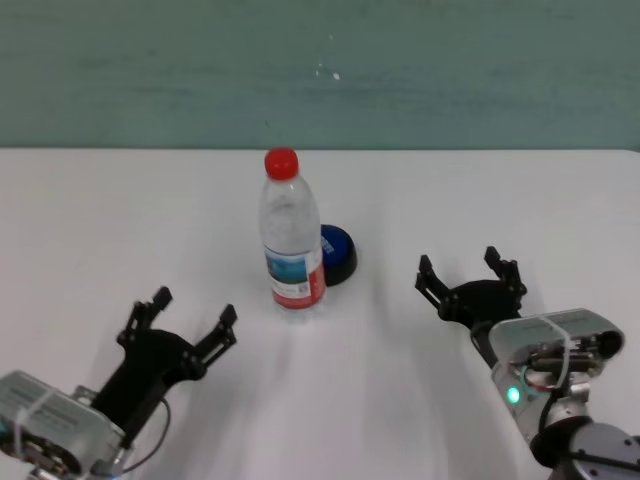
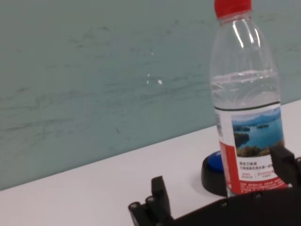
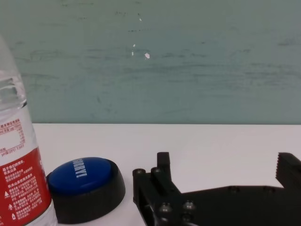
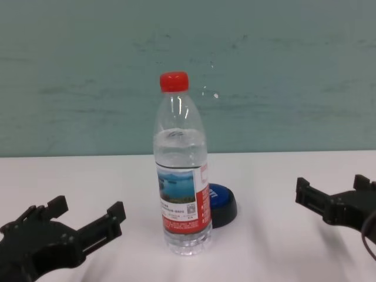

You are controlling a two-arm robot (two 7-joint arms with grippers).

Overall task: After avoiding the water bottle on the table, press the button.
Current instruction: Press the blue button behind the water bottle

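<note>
The water bottle (image 1: 289, 235) stands upright in the middle of the white table (image 1: 120, 220), clear with a red cap and a red-and-white label; it also shows in the chest view (image 4: 181, 176). The blue-topped button (image 1: 338, 252) sits right behind it, to its right, partly hidden; the right wrist view shows the button (image 3: 84, 186) beside the bottle (image 3: 19, 165). My left gripper (image 1: 190, 320) is open, near the front left, short of the bottle. My right gripper (image 1: 468, 276) is open, to the right of the button, apart from it.
A teal wall (image 1: 320, 70) runs behind the table's far edge. Bare tabletop lies between the right gripper and the button, and to the left of the bottle.
</note>
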